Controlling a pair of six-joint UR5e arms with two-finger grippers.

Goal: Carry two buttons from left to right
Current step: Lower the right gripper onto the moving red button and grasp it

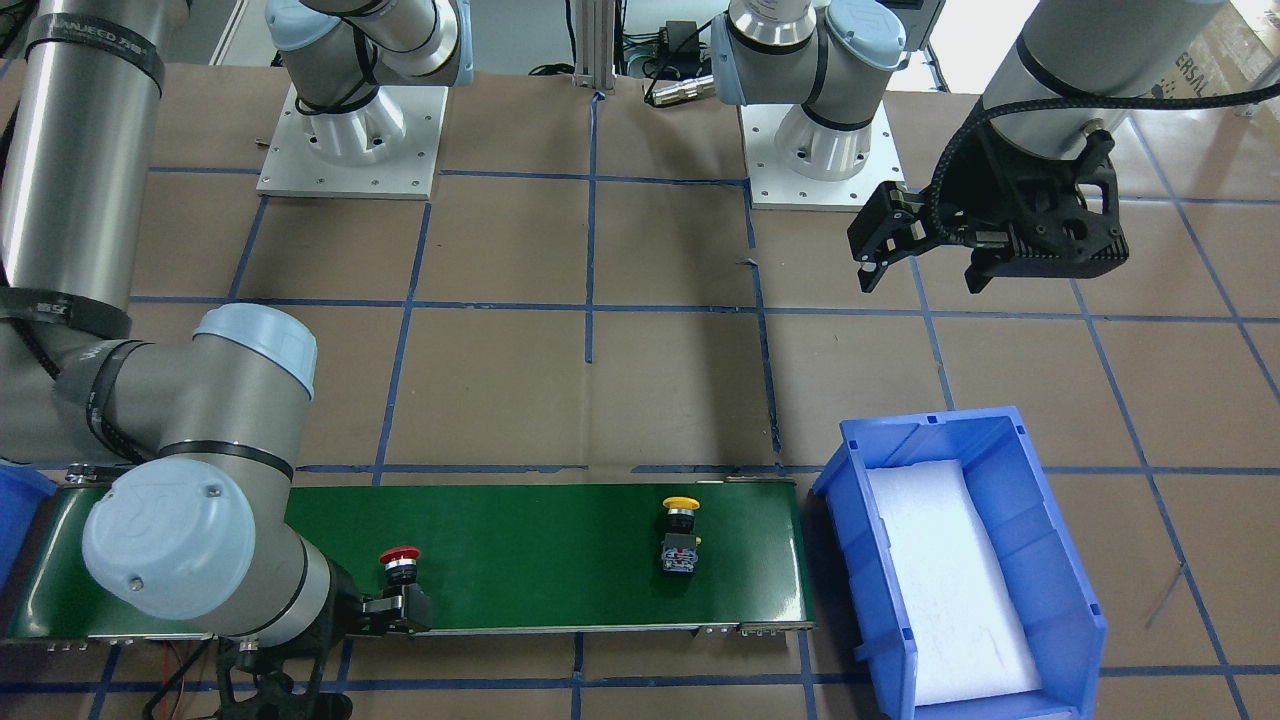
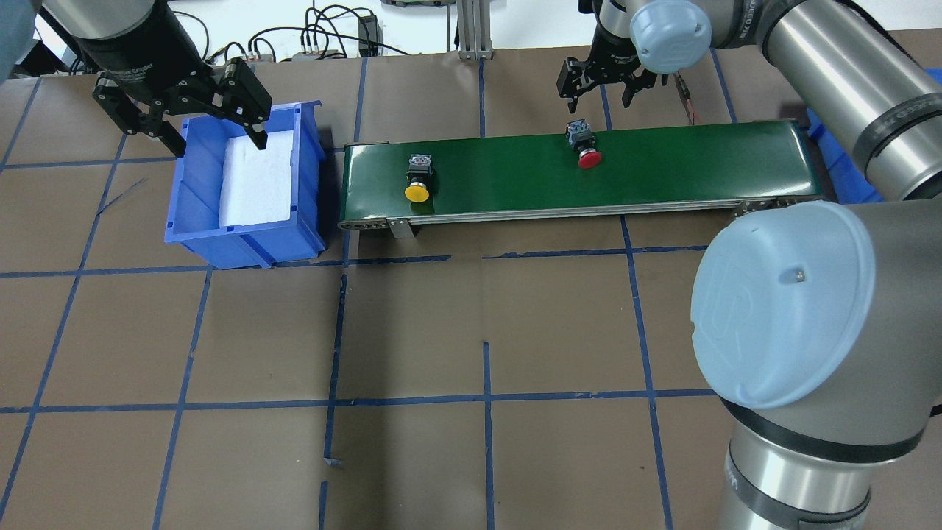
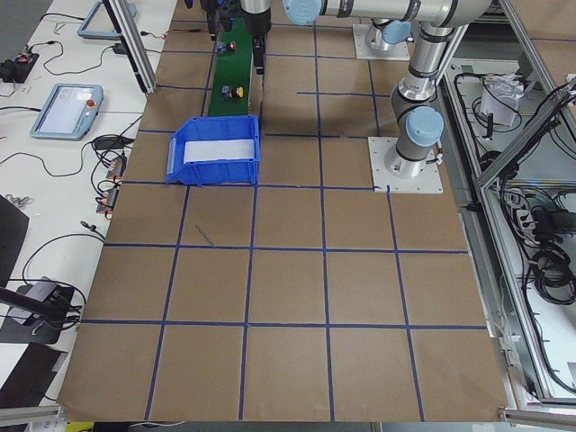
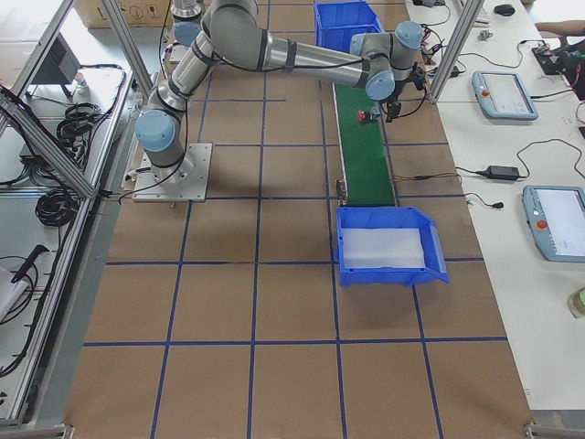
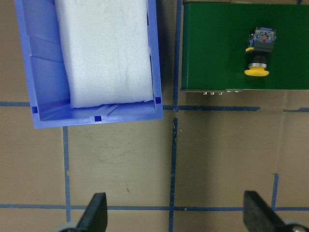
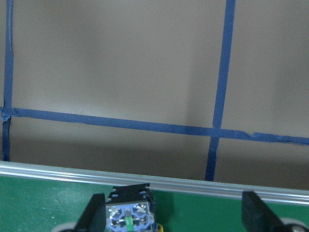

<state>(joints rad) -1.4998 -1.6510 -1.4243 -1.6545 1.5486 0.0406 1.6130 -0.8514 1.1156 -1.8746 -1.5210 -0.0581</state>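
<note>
The red button (image 2: 586, 149) lies on its side on the green conveyor belt (image 2: 684, 158), towards its right half. The yellow button (image 2: 417, 181) lies near the belt's left end. My right gripper (image 2: 602, 94) is open and empty, just beyond the belt's far edge behind the red button; the right wrist view shows that button's contact block (image 6: 129, 213) by the left fingertip. My left gripper (image 2: 215, 138) is open and empty, above the bare table beside the blue bin (image 2: 193, 213). The left wrist view shows the yellow button (image 5: 259, 50) on the belt, beside the bin (image 5: 46, 72).
The blue bin (image 1: 1075, 600) holds a white foam pad (image 1: 945, 580) and stands at the belt's left end. A second blue bin (image 2: 835, 151) sits past the belt's right end. My right arm's elbow (image 2: 784, 294) looms over the near right of the table.
</note>
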